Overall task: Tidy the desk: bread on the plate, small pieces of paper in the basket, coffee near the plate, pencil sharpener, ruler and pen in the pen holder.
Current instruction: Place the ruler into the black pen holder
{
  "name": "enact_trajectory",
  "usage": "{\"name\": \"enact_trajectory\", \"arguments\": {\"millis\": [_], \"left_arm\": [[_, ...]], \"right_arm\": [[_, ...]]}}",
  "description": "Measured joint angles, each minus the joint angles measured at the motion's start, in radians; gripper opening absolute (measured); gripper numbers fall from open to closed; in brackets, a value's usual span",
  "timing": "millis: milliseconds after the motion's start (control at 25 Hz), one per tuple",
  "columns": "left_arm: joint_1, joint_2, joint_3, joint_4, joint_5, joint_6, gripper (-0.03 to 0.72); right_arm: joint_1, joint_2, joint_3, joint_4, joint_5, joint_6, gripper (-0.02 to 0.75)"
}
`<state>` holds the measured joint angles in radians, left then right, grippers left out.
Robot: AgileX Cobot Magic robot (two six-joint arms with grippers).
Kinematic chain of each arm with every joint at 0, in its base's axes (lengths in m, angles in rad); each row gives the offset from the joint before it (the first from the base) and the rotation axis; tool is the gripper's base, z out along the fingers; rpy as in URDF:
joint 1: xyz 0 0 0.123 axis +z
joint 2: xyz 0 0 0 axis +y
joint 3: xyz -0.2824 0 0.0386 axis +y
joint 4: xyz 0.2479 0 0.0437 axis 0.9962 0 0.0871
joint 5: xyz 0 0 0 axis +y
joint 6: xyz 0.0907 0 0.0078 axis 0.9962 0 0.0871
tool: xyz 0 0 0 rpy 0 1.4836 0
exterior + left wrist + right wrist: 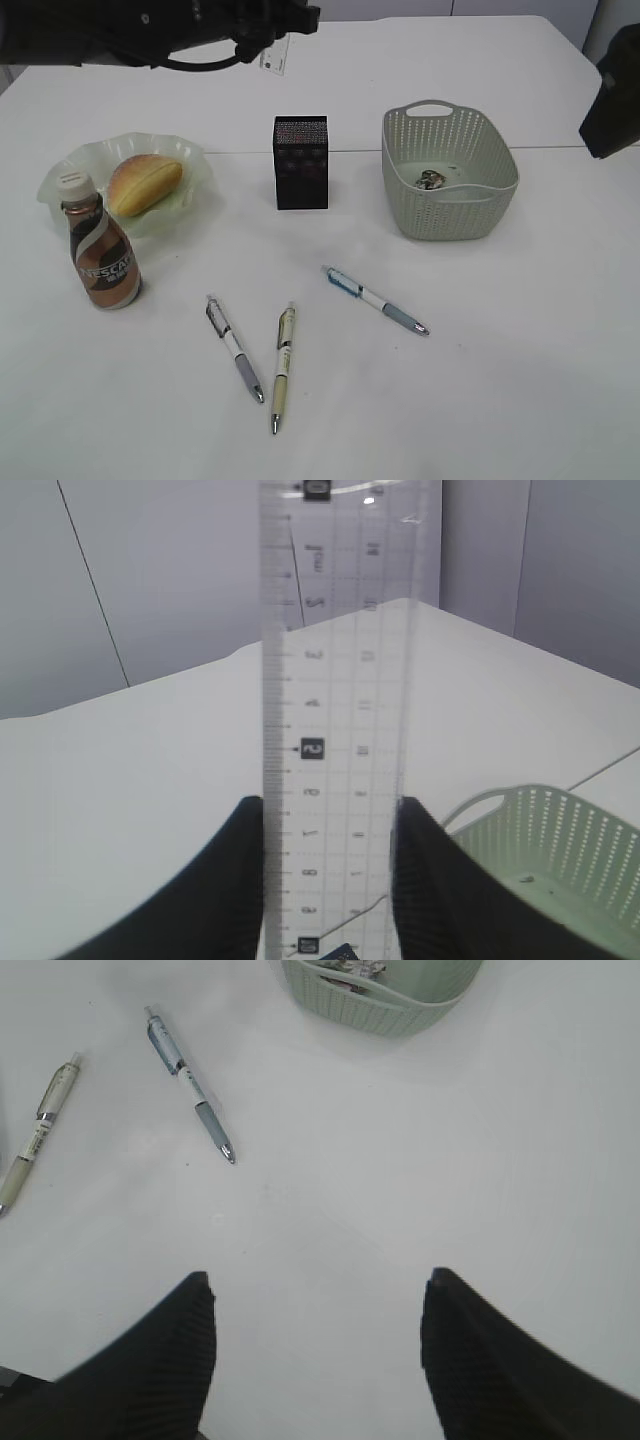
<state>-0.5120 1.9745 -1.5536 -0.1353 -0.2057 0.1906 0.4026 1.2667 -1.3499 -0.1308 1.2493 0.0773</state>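
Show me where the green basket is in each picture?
Exterior view: the basket sits right of centre, beside the black pen holder.
Left wrist view: its handle and rim show at the bottom right, past the ruler.
Right wrist view: its near wall peeks in at the top.
Shared landmark: the basket's loop handle.

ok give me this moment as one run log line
left tool: shut on ruler, raised | right tool: open, empty | bread: on plate | three pens: on desk
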Motion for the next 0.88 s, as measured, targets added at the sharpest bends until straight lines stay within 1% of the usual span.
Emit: {"name": "enact_trajectory", "arguments": {"millis": [320, 520, 880], "left_arm": [[0.0, 0.107, 0.0, 0.0, -0.119, 0.001, 0.272], [0.012, 0.166, 0.0, 0.0, -0.184, 0.001, 0.272], [0.024, 0.241, 0.0, -0.002, -0.286, -0.06, 0.272]], "right_arm": [[0.0, 0.0, 0.0, -0.006, 0.0, 0.0, 0.475], [0.0, 0.0, 0.0, -0.026, 0.0, 0.0, 0.475], [0.0, 0.0, 0.0, -0.056, 0.0, 0.0, 0.475]]}}
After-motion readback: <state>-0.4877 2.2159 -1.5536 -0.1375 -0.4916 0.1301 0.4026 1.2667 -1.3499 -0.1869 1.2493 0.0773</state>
